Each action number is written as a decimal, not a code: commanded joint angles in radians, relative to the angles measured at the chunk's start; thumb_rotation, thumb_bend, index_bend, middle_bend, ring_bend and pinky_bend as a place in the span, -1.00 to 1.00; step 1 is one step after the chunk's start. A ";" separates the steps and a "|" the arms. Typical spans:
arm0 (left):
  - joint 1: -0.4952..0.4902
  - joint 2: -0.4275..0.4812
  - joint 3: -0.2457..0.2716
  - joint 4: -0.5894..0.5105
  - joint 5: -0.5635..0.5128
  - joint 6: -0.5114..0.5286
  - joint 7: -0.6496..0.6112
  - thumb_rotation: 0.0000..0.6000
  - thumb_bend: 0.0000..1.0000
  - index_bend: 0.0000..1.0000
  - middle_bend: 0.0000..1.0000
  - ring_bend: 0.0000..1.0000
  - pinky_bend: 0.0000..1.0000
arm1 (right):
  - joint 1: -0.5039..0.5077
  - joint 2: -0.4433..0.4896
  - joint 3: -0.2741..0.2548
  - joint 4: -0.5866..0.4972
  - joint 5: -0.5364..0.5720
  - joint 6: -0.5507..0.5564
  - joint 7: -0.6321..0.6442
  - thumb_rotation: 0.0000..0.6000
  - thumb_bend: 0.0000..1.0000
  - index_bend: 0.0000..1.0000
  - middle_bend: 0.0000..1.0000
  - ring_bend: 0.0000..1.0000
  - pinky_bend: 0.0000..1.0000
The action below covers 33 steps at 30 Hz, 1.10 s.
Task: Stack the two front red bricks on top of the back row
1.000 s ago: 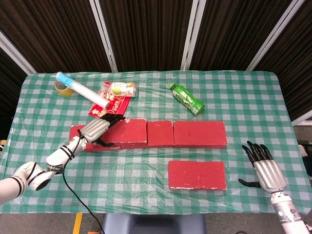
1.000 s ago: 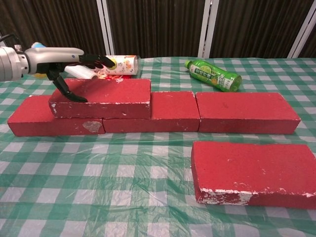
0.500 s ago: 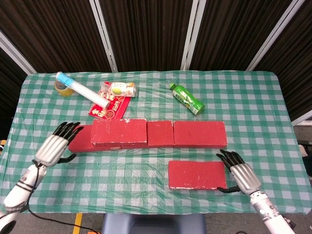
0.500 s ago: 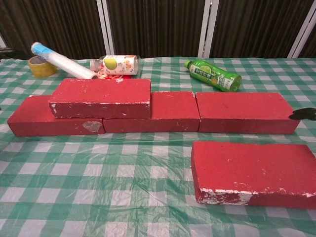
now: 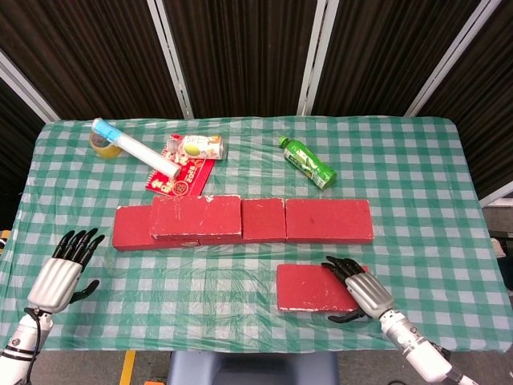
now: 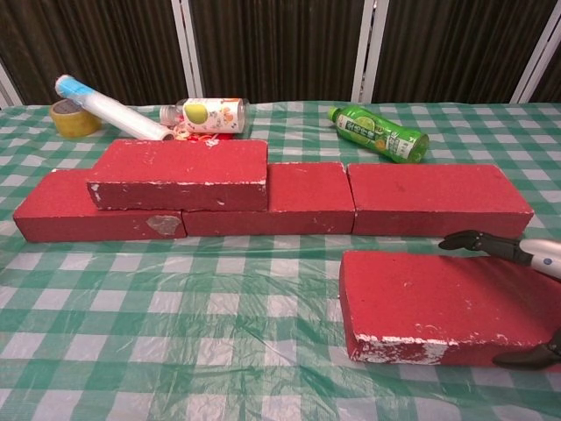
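- Table: covered with a green-and-white checked cloth.
- Back row: red bricks laid end to end across the table centre.
- Stacked brick: rests on top of the back row toward its 9 o'clock end, overlapping two lower bricks.
- Front brick: lies flat on the cloth at 5 o'clock from the table centre, apart from the back row.
- Right hand: positioned over the 3 o'clock end of the front brick, fingers at the far edge and thumb at the near edge; a firm grip cannot be confirmed.
- Left hand: at 8 o'clock, fingers spread wide, holding nothing.
- Green bottle: lying at 1 o'clock.
- Tape roll: at 10 o'clock.
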State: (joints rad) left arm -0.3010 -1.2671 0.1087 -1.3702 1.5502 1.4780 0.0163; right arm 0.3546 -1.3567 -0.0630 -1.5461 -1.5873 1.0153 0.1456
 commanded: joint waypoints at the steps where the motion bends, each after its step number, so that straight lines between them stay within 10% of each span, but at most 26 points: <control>1: 0.006 -0.006 -0.008 0.011 0.001 -0.007 -0.017 1.00 -0.48 -1.00 -1.00 -1.00 -0.93 | 0.012 -0.016 0.003 0.009 0.019 -0.018 -0.016 0.74 -0.60 -1.00 -1.00 -1.00 -1.00; 10: 0.022 -0.027 -0.032 0.053 0.006 -0.018 -0.074 1.00 -0.48 -1.00 -1.00 -1.00 -0.93 | 0.019 -0.054 0.027 0.004 0.092 -0.029 -0.111 0.83 -0.60 -0.97 -0.99 -1.00 -0.91; 18: 0.030 -0.034 -0.042 0.075 0.018 -0.029 -0.097 1.00 -0.48 -1.00 -1.00 -1.00 -0.93 | 0.024 -0.053 0.028 -0.030 0.128 -0.034 -0.177 1.00 -0.60 -0.21 -0.44 -0.49 -0.11; 27: 0.039 -0.039 -0.058 0.081 0.022 -0.032 -0.087 1.00 -0.48 -1.00 -1.00 -1.00 -0.94 | 0.023 0.010 0.058 -0.096 0.096 0.048 -0.185 1.00 -0.60 -0.05 -0.36 -0.42 -0.10; 33: 0.043 -0.050 -0.071 0.091 0.015 -0.041 -0.060 1.00 -0.48 -1.00 -1.00 -1.00 -0.94 | 0.089 0.087 0.169 -0.146 0.102 0.069 -0.178 1.00 -0.60 -0.02 -0.30 -0.39 -0.09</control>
State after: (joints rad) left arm -0.2586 -1.3154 0.0394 -1.2810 1.5664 1.4385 -0.0448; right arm 0.4139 -1.2943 0.0677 -1.6775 -1.4913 1.0828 -0.0379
